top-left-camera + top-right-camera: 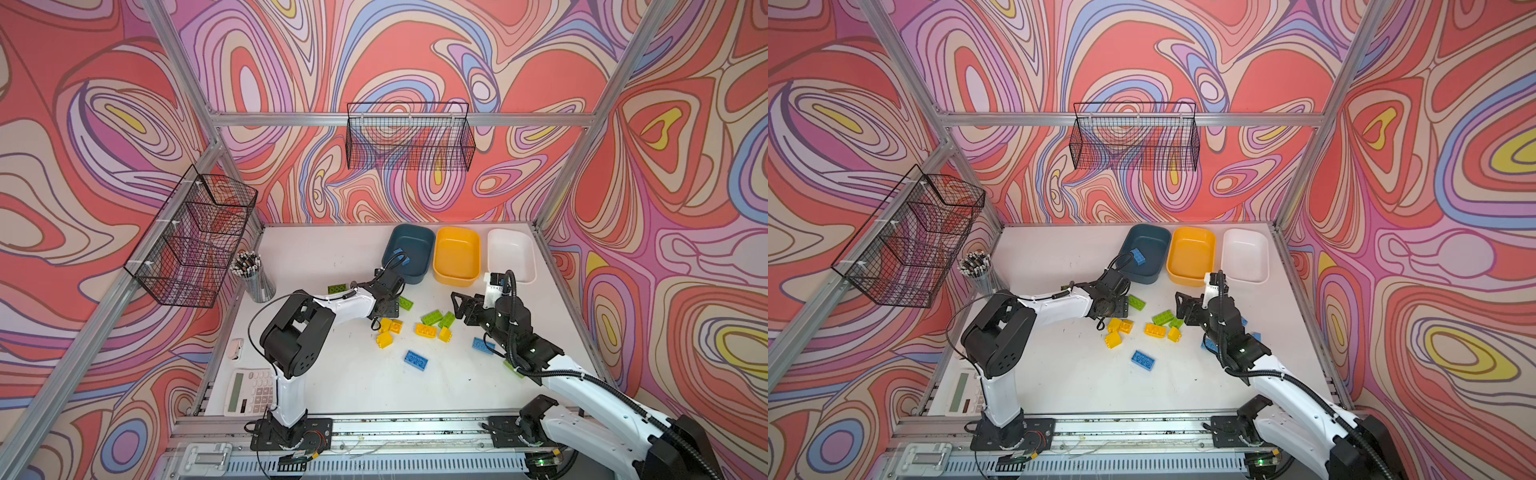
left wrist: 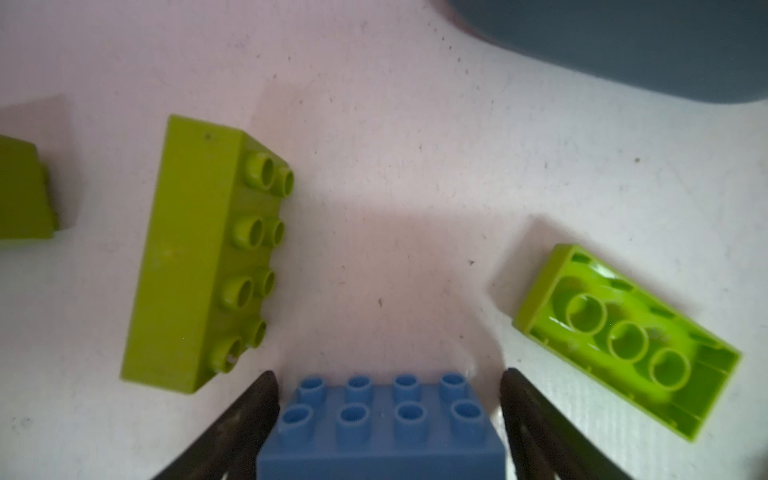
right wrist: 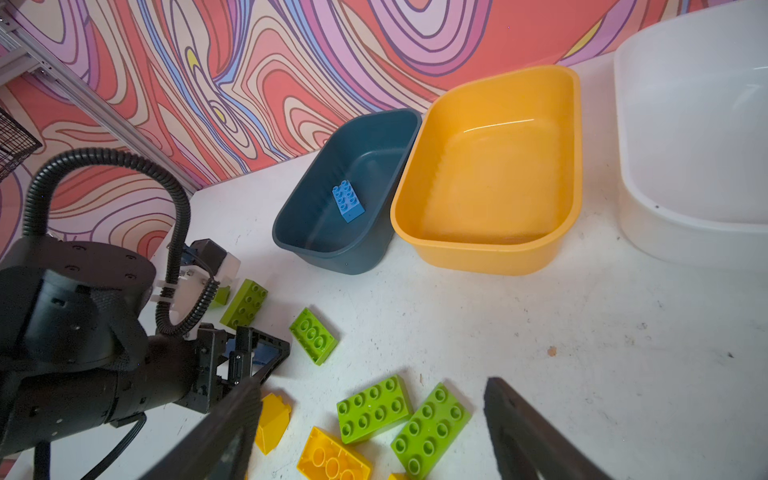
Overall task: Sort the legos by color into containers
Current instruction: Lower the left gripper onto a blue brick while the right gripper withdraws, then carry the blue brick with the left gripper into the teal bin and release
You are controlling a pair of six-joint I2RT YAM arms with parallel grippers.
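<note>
In the left wrist view my left gripper (image 2: 386, 378) is shut lengthwise on a blue lego (image 2: 382, 432) that rests on the table, one finger at each end. Lime legos lie either side: one on its side (image 2: 195, 249), one upside down (image 2: 623, 336). The teal container (image 1: 411, 276) holds one blue lego (image 1: 401, 255). The yellow container (image 1: 457, 278) and the white container (image 1: 511, 277) are empty. My right gripper (image 3: 372, 386) hangs open above two lime legos (image 3: 374, 409). Yellow (image 1: 426, 330), lime (image 1: 432, 318) and blue (image 1: 415, 359) legos are scattered mid-table.
A mesh pencil cup (image 1: 257, 278) stands at the left, with a calculator (image 1: 247, 392) and a small white object (image 1: 236, 348) near the front left. Black wire baskets hang on the left wall (image 1: 191, 237) and the back wall (image 1: 409, 137).
</note>
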